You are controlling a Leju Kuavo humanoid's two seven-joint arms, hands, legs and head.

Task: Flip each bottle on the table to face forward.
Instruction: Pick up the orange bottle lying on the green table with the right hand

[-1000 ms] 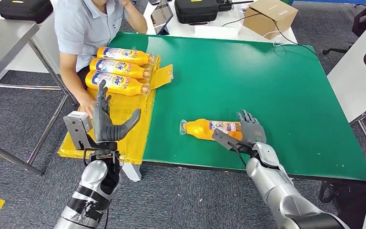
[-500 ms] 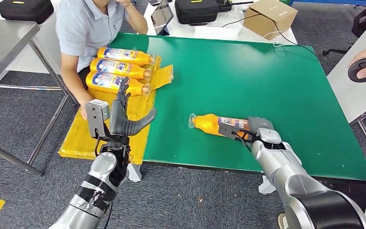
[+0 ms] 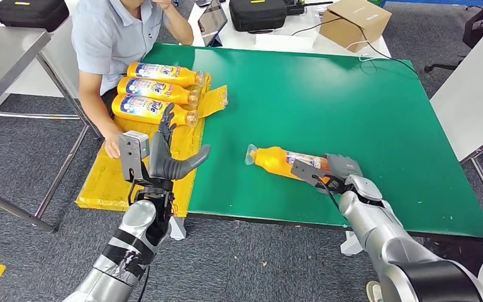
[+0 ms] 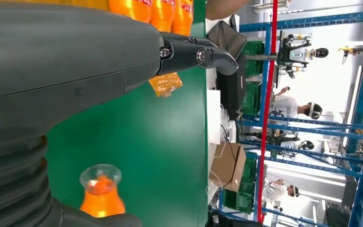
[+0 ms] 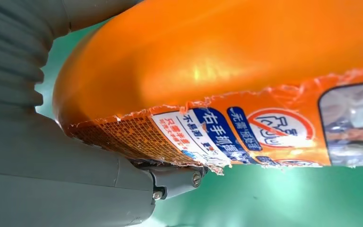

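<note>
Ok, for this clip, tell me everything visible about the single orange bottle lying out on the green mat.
The orange bottle is glossy plastic, lying on its side on the green mat, its clear-capped neck pointing toward the robot's left. A printed label with blue and white panels and torn edges wraps its body. The right hand grips its base end, thumb against the plain orange side in the right wrist view. It lies apart from the three bottles on the yellow sheet.
</note>
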